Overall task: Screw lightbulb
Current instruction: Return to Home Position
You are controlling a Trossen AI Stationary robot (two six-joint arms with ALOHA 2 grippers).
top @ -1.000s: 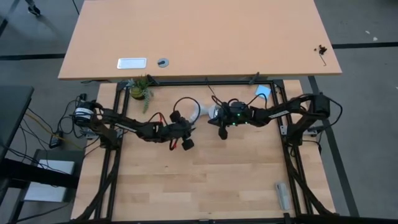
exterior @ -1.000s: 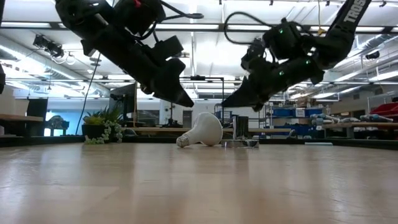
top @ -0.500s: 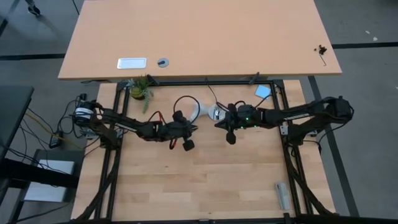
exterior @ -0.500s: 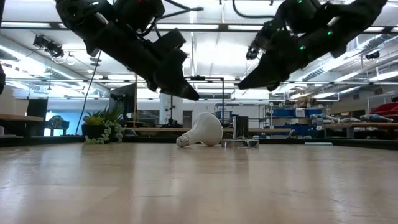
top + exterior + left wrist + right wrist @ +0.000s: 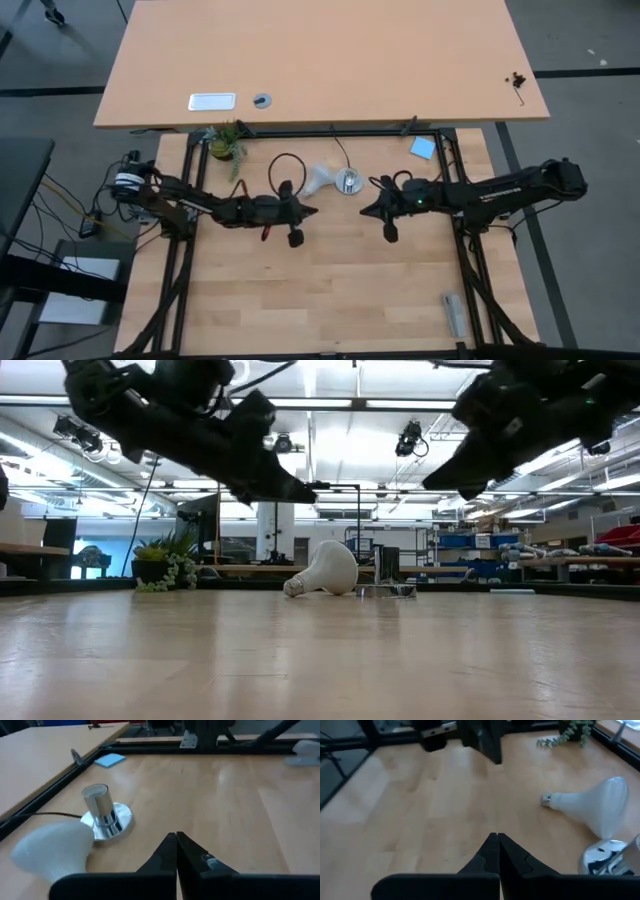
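The lightbulb (image 5: 318, 180) lies on its side at the upper centre of the high view. It is held by neither arm and sits just beside the socket (image 5: 348, 182), not in it. In the low view its screw base points toward the frame's left. The left gripper (image 5: 308, 211) hangs just left of the frame's middle and the right gripper (image 5: 367, 211) just right of it, tips facing, both below the lightbulb in the frame. The low view shows both raised off the table (image 5: 330, 300). In each wrist view the 2 fingers (image 5: 167, 854) are pressed together on nothing. The step in hand looks like clearing away to rest, with the lightbulb unscrewed. The next move calls for each arm to fold toward its own side, staying high enough to miss the lightbulb and the cord (image 5: 42, 814).
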